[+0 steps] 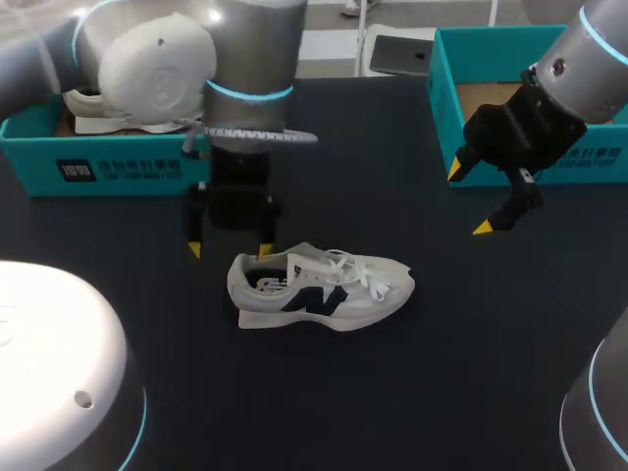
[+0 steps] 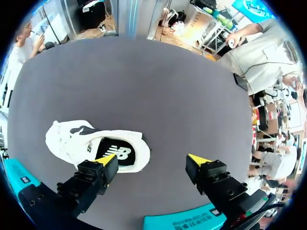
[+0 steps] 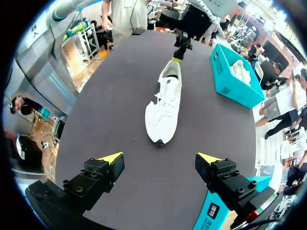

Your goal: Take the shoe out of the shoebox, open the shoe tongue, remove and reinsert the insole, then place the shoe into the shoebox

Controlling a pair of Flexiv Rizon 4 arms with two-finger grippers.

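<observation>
Left gripper [image 1: 230, 249]: jaws spread wide, nothing held. Its fingers point down at the table [image 1: 392, 392]. One yellow tip sits over the heel opening of the shoe [image 1: 324, 289], the other over bare table beside the heel. Contact between tip and heel collar cannot be told from either view. The dark insole [image 2: 117, 153] shows inside the opening in the left wrist view, right at that tip. Right gripper [image 1: 470, 199]: jaws also wide apart and empty. It hangs above the table just in front of the right box [image 1: 442, 98], well apart from the shoe. In the right wrist view the shoe [image 3: 165, 103] lies ahead of this gripper [image 3: 160, 159], toe end toward it, and the left gripper [image 3: 178, 52] stands at the far heel end. The shoe is white with a dark side mark and white laces. It stands on its sole on the table, outside both boxes, between the two grippers, with its heel toward my left and its toe toward my right. The left box [image 1: 118, 172], teal, sits behind the left gripper at the table's far left. A second shoe [image 1: 98, 108], light-coloured, lies inside it. The right box is the same teal and sits at the far right.
</observation>
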